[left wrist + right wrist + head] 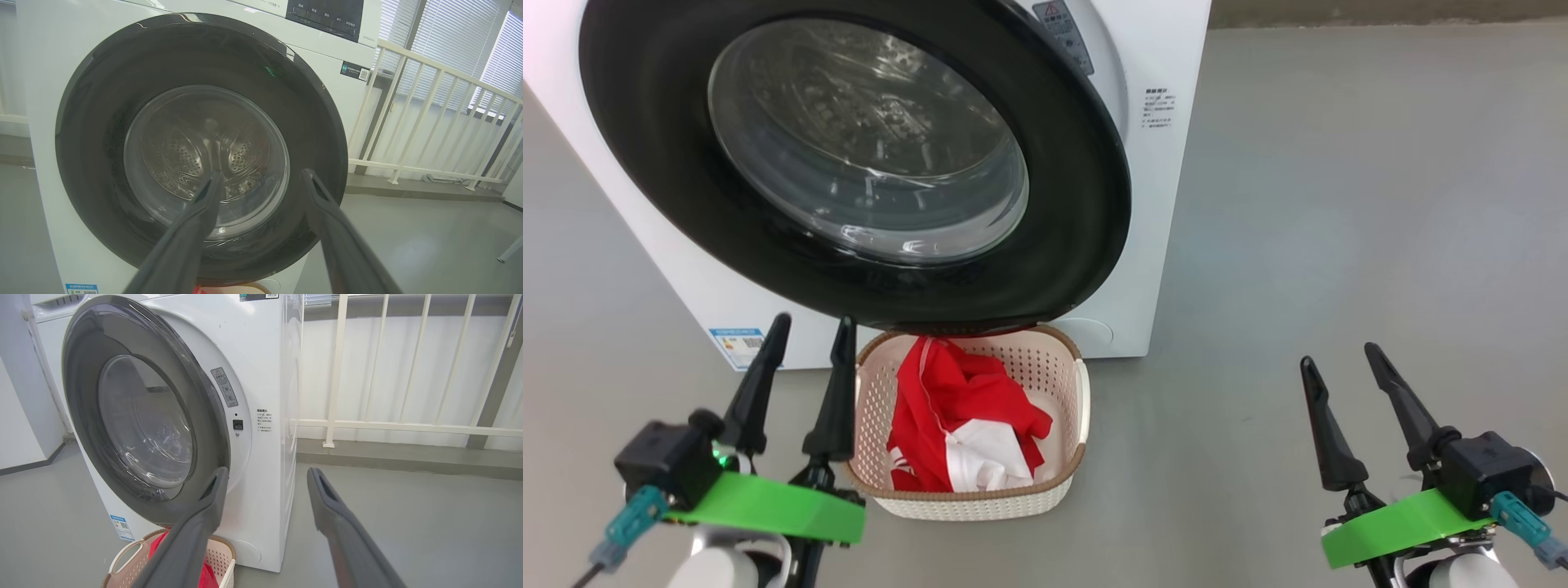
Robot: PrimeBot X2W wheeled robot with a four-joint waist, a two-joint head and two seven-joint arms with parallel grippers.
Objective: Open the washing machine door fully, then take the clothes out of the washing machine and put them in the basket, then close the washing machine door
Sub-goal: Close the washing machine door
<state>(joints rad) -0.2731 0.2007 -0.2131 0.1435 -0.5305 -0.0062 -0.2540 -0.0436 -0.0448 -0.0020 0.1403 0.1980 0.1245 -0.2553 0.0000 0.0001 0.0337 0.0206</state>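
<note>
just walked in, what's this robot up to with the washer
Neither gripper holds anything: the left gripper and right gripper hang open, short of the washing machine. The red and white clothes lie in the cream basket on the floor below the washing machine door, which stands slightly ajar, not yet shut.

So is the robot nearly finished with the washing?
Nearly. Done: the red and white clothes lie in the basket, and no red shows through the washing machine door glass. In hand: nothing; the left gripper and right gripper are both open and empty. Left: the door stands ajar from the washing machine, hanging over the basket, so it needs pushing shut.
</note>
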